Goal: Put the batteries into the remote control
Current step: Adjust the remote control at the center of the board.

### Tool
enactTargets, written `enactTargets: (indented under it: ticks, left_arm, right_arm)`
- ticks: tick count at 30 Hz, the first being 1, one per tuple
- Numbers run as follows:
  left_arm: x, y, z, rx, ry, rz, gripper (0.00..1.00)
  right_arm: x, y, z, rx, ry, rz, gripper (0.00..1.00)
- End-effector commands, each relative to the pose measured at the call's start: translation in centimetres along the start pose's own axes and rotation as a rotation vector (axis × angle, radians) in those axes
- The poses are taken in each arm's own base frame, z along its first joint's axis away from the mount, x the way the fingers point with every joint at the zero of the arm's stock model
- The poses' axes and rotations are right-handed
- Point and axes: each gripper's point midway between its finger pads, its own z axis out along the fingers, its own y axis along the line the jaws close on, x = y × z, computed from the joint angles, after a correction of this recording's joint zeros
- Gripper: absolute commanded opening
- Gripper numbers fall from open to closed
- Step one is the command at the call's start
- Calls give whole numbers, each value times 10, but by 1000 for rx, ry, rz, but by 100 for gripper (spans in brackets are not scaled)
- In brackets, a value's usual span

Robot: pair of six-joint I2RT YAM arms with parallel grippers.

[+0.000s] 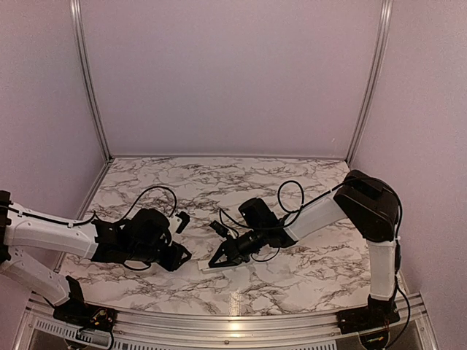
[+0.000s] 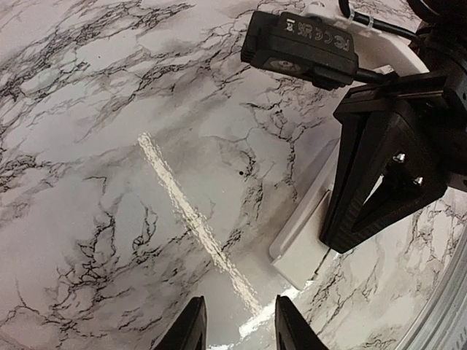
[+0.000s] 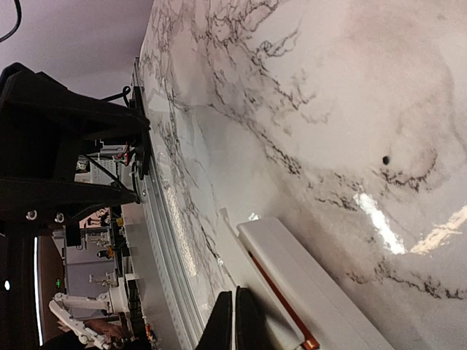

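Note:
The white remote control [image 1: 207, 268] lies flat on the marble table between my two grippers. It also shows in the left wrist view [image 2: 305, 237] and the right wrist view [image 3: 321, 292]. There a thin reddish-orange strip [image 3: 276, 292] runs along its seam; I cannot tell whether it is a battery. No loose batteries show. My right gripper [image 1: 217, 260] is shut, its tips [image 2: 337, 244] down on the remote's long side, and it shows in its own view [image 3: 234, 294]. My left gripper [image 1: 182, 257] is open and empty [image 2: 238, 302], just short of the remote's near end.
The right wrist camera [image 2: 299, 40] hangs above the remote. A metal rail [image 1: 219, 321] runs along the table's near edge, and purple walls close the back and both sides. A bright light streak [image 2: 193, 215] lies on the marble.

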Motion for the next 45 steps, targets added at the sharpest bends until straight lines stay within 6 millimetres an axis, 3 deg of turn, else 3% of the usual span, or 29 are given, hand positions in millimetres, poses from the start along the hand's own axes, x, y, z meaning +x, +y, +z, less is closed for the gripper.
enactTargets:
  ticks: [1,5,11,20,29,45]
  left_arm:
    - [1,-9,8,76,-30,-202,34]
    - [-4,-12,15,86,-48,-249,39]
    - [-11,-13,27,84,-46,-264,39]
    - [-26,-16,42,91,-36,-230,32]
    - [-16,-24,60,112,43,-191,28]
    - [-2,-39,66,146,103,-111,20]
  right_arm:
    - [5,-9,3,35,0,17,2]
    - [5,-8,3,32,1,17,2]
    - [6,-8,3,28,3,15,2]
    - [4,-3,1,16,-4,5,2]
    - [3,1,0,7,-7,1,2]
    - [-3,15,-5,-20,-28,-18,2]
